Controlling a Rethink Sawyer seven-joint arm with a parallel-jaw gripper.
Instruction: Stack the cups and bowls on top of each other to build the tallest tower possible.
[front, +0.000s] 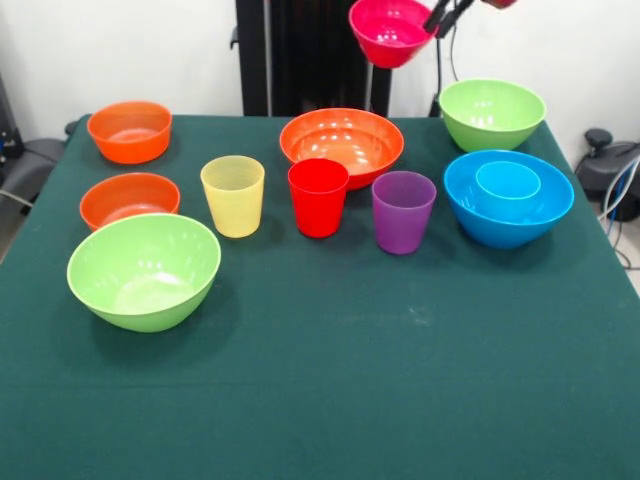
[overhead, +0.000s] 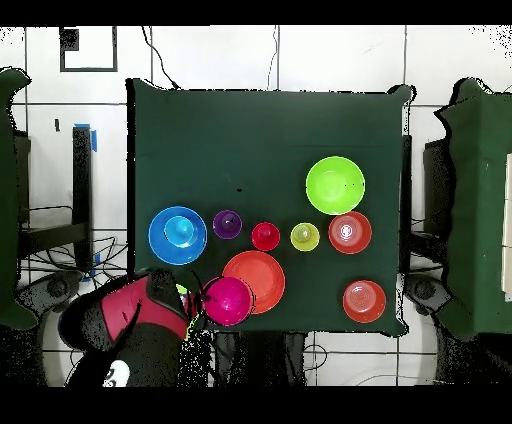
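My gripper (front: 438, 20) is shut on the rim of the small magenta bowl (front: 390, 32) and holds it in the air above the table's far edge. In the overhead view that bowl (overhead: 228, 300) overlaps the wide orange bowl (overhead: 258, 278). On the table stand the wide orange bowl (front: 342, 143), yellow cup (front: 233, 195), red cup (front: 318, 197) and purple cup (front: 403, 211). The light blue cup (front: 508, 180) sits inside the large blue bowl (front: 508, 212). Two lime green bowls (front: 145, 270) (front: 491, 112) and two small orange bowls (front: 130, 131) (front: 128, 198) stand apart.
The green table (front: 350, 380) has its front half free of objects except for one lime green bowl. The robot's black pedestal (front: 300, 50) stands behind the far edge. In the overhead view the red and black arm (overhead: 130, 325) covers most of the far lime green bowl.
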